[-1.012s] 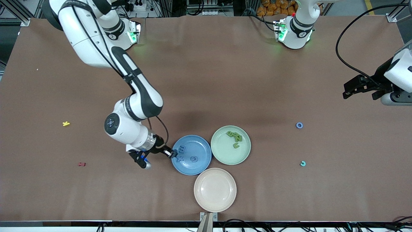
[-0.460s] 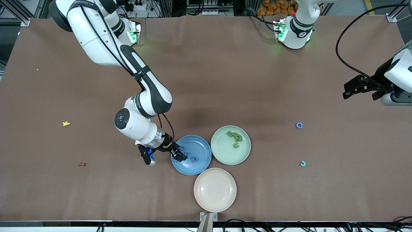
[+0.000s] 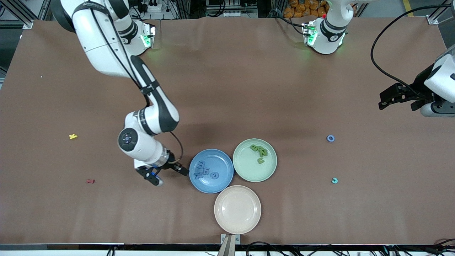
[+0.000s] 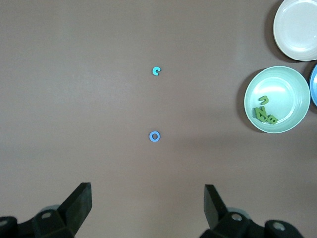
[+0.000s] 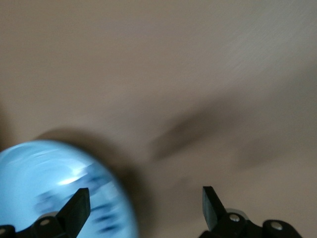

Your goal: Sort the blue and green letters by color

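Several blue letters (image 3: pixel 205 170) lie in the blue plate (image 3: pixel 223 160). Three green letters (image 3: pixel 260 152) sit in the pale green plate (image 3: pixel 249 172), which also shows in the left wrist view as the green plate (image 4: pixel 285 82) with its letters (image 4: pixel 265 112). A blue O (image 3: pixel 330 138) (image 4: pixel 154 136) and a teal C (image 3: pixel 334 180) (image 4: pixel 156 71) lie loose on the table toward the left arm's end. My right gripper (image 3: pixel 169 176) (image 5: pixel 145 208) is open and empty, just off the blue plate's (image 5: pixel 29 173) rim. My left gripper (image 3: pixel 384 99) (image 4: pixel 147 203) waits open, high over the table's end.
An empty beige plate (image 3: pixel 237 209) (image 4: pixel 297 27) lies by the two others, nearer the front camera. A yellow letter (image 3: pixel 73 136) and a dark red letter (image 3: pixel 90 181) lie toward the right arm's end. The brown table top runs wide around the plates.
My right gripper went over the blue plate, opened and let a blue letter drop there. It then drew back off the rim. The left arm has not moved.
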